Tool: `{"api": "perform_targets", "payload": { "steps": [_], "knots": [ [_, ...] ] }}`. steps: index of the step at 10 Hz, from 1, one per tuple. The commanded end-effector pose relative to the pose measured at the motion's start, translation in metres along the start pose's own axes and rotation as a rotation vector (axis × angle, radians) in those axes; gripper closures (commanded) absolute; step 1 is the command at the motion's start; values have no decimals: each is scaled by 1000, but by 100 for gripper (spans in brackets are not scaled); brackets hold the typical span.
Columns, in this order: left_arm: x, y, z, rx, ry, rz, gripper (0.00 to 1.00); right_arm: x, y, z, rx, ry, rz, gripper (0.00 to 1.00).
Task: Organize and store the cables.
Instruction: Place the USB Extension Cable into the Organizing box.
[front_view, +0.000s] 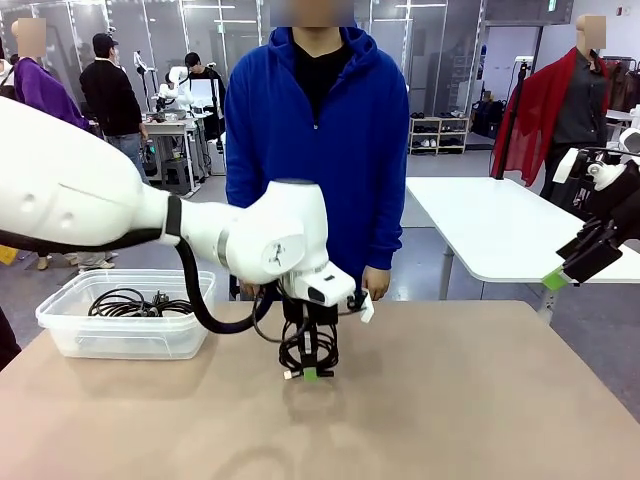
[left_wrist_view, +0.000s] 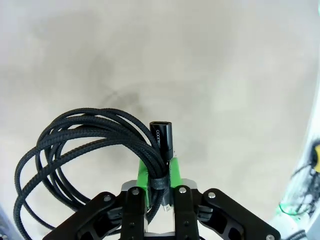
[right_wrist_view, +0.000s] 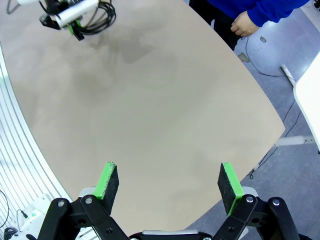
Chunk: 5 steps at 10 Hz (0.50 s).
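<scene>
Cables are what I am handling: from the front, one coiled black cable (front_view: 308, 350) hangs in my left gripper (front_view: 310, 372) near the middle of the tan table (front_view: 450, 400), its loops dangling around my fingers, the green pads low by the tabletop. More black cables (front_view: 128, 302) lie inside a clear plastic bin (front_view: 125, 335) at the table's left side, well apart from my grip. A person in a blue hoodie (front_view: 320, 140) stands at the far edge, one hand (front_view: 376, 283) down by the table rim. My right gripper (front_view: 572, 268) is raised off to the right, away from the table. Along my left wrist, my left gripper (left_wrist_view: 159, 172) is pressed together on the braided cable (left_wrist_view: 75, 145), pinching the bundle where a band wraps it just below a slim black connector (left_wrist_view: 163, 140); the loops spread out to the left over the table (left_wrist_view: 200, 60). Along my right wrist, my right gripper (right_wrist_view: 170, 182) stands spread wide with nothing between the green pads (right_wrist_view: 108, 180), high above the table (right_wrist_view: 150, 100); farther off, my left gripper (right_wrist_view: 75, 27) holds the coil (right_wrist_view: 100, 17), and the person's hand (right_wrist_view: 243, 23) shows beyond the table edge.
</scene>
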<state>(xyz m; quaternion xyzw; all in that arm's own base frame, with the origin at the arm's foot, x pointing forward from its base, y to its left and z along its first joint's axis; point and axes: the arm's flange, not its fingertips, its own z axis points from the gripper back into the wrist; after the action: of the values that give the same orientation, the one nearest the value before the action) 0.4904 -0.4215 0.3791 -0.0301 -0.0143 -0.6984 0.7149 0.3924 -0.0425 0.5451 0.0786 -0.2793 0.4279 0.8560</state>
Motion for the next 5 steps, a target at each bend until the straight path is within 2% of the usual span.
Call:
{"api": "perform_targets", "payload": {
  "steps": [1, 3, 5],
  "knots": [
    [-23, -20, 49, -17, -30, -39, 94, 1, 0, -1, 2, -10, -11, 0],
    [-30, -27, 87, -31, -5, -96, 94, 1, 0, -1, 2, -10, -11, 0],
    [-37, -29, 121, -5, 10, -100, 94, 1, 0, -1, 2, -10, -11, 0]
  ]
}}
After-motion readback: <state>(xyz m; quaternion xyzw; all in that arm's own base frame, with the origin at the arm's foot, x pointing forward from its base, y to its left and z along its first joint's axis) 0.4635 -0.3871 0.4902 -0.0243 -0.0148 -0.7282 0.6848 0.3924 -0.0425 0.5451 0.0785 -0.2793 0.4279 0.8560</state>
